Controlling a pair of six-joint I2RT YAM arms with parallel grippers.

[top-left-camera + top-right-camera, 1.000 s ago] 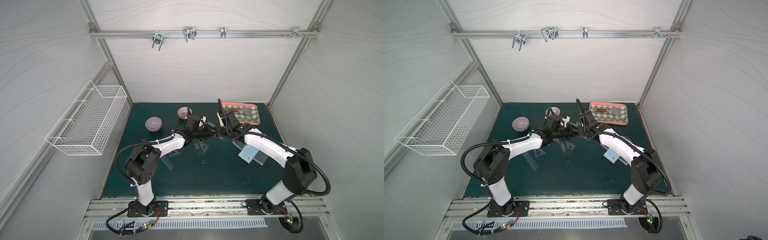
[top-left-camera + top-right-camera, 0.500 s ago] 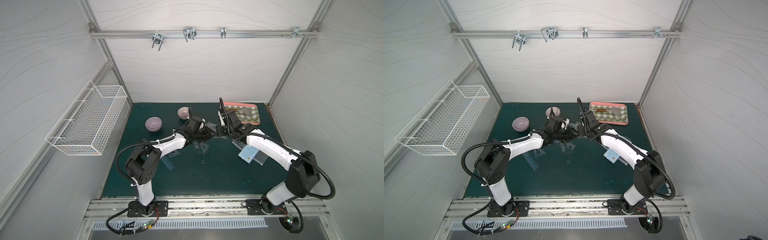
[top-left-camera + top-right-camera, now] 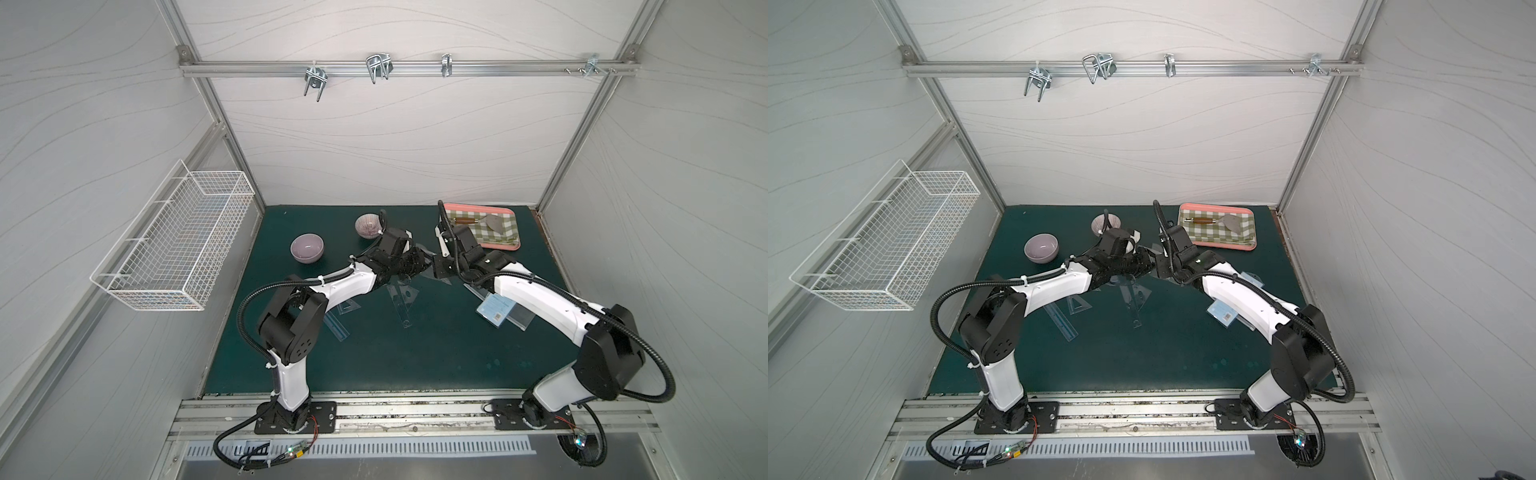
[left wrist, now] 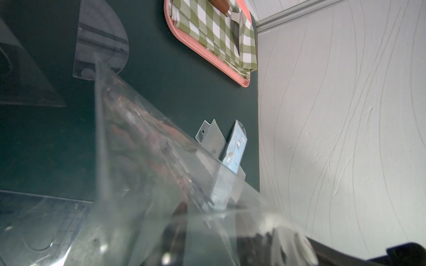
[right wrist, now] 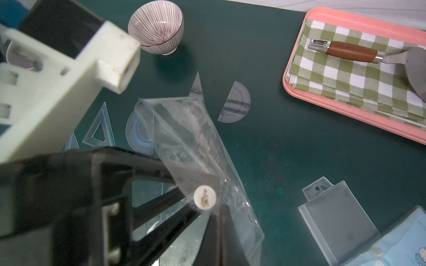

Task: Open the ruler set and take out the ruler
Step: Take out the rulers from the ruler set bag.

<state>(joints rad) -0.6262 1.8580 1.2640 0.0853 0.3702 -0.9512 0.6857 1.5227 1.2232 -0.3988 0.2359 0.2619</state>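
The ruler set is a clear plastic pouch (image 5: 189, 138) with a ruler showing faintly inside; it is held above the green mat between both arms. My right gripper (image 5: 219, 211) is shut on one end of it. My left gripper (image 4: 219, 230) meets it from the other side. Its black fingers (image 5: 161, 171) sit on either side of the pouch, right beside the right jaws. In the left wrist view the pouch (image 4: 143, 161) fills the foreground and blurs the jaws behind it. In both top views the left gripper (image 3: 419, 264) (image 3: 1144, 266) and right gripper (image 3: 440, 266) (image 3: 1160, 266) almost touch at mid-mat.
Loose clear pieces lie on the mat: triangle (image 5: 100, 129), two protractors (image 5: 236, 103) (image 5: 138, 131), straight ruler (image 3: 336, 328). An empty clear case (image 5: 336, 218) with a blue card (image 3: 496, 309) lies under the right arm. Striped bowl (image 5: 156, 25), purple bowl (image 3: 306, 248), pink tray (image 3: 498, 245), wire basket (image 3: 174, 245).
The left gripper has edged a little toward the right one. Both stay together at the same spot on the pouch.
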